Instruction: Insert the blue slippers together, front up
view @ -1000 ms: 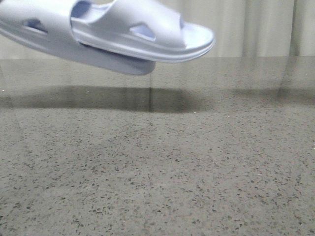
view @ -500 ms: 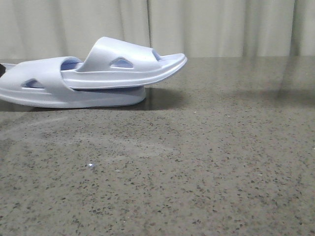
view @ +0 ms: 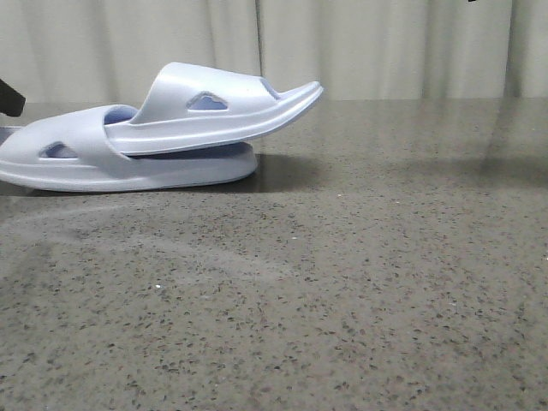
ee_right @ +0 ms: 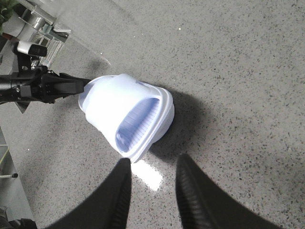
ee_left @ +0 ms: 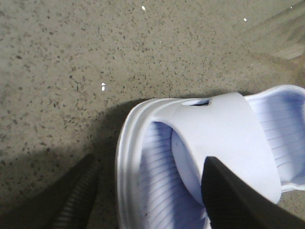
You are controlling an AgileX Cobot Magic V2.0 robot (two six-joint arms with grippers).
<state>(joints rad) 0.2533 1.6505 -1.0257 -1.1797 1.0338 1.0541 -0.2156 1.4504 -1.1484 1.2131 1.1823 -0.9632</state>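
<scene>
The blue slippers lie nested on the dark speckled table at the left of the front view. The lower slipper (view: 103,163) rests flat, and the upper slipper (view: 214,107) is pushed under its strap with its toe sticking out and tilted slightly up. My left gripper (ee_left: 150,160) is open, its fingers (ee_left: 76,195) standing either side of the slipper's rim and ribbed footbed (ee_left: 157,191), beside the strap (ee_left: 224,129). My right gripper (ee_right: 154,160) hangs open above the table, just short of the slippers' end (ee_right: 124,109), holding nothing.
The table (view: 342,300) is a grey speckled stone surface with a pale curtain (view: 385,47) behind it. The left arm (ee_right: 43,86) reaches to the slippers' far end in the right wrist view. Clutter (ee_right: 33,24) stands past the table's edge there.
The nested slippers came down from the air onto the table at the left. Since half a second ago the upper slipper's toe has tipped up a little.
</scene>
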